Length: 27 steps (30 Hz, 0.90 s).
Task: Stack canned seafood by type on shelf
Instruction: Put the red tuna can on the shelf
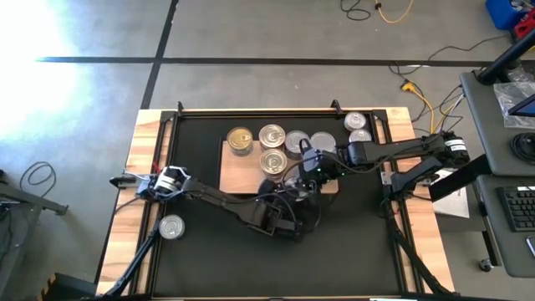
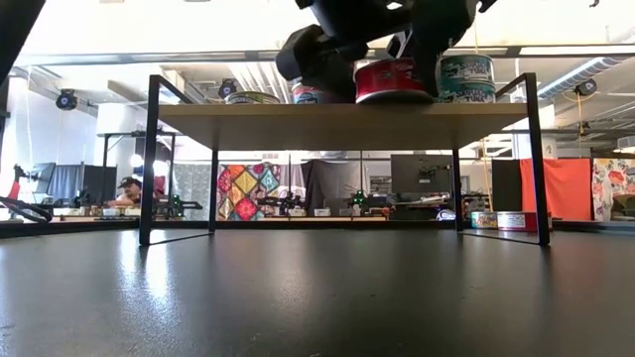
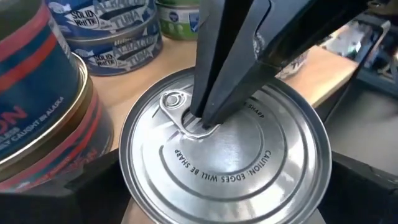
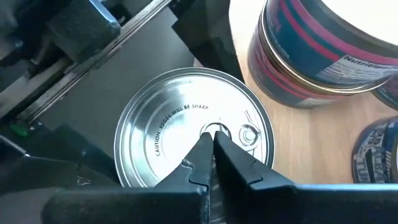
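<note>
closed right gripper (image 4: 211, 140) presses its tips on the silver round metal tin (image 4: 193, 127) at the pale wooden shelf (image 4: 323, 124) edge; left gripper (image 3: 217, 205), spread wide, flanks the tin.

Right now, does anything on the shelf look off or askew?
Yes: the right gripper, shut, presses its tips on the lid of a silver round tin at the light-wood shelf edge, while the open left gripper straddles that tin. Three tins sit off the shelf.

A black mat (image 1: 209, 242) covers the wooden surface (image 1: 142, 159). Beyond its far right corner, yellow cable (image 1: 422, 100) trails across the grey floor (image 1: 251, 33). A keyboard (image 1: 520, 207) sits off the right edge.
</note>
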Each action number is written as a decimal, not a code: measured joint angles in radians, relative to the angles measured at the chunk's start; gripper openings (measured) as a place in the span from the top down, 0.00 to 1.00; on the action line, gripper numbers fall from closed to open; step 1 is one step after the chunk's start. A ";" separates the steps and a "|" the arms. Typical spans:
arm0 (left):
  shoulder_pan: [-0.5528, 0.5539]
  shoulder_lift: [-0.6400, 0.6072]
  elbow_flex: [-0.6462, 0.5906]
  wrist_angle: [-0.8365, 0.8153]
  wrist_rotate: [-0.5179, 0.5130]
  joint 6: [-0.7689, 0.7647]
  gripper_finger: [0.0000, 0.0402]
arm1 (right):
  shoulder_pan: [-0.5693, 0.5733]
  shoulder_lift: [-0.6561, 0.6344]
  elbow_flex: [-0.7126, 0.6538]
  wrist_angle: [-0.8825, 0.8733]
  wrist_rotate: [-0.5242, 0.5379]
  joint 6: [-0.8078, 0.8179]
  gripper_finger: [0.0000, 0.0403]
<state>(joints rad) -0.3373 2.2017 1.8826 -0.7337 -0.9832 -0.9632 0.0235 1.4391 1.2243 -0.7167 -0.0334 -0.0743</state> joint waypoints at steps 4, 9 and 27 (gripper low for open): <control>-0.003 0.000 -0.056 0.072 -0.069 -0.017 0.02 | 0.000 -0.012 -0.001 0.007 0.000 -0.006 0.97; -0.004 0.000 -0.101 0.152 -0.122 -0.015 0.03 | -0.001 -0.023 0.001 0.015 0.001 -0.021 0.97; 0.007 0.002 -0.125 0.199 -0.145 -0.014 0.01 | 0.001 -0.008 0.044 0.036 -0.015 -0.028 0.97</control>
<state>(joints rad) -0.3305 2.2032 1.7576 -0.5352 -1.1278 -0.9775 0.0242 1.4311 1.2686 -0.6804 -0.0487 -0.1026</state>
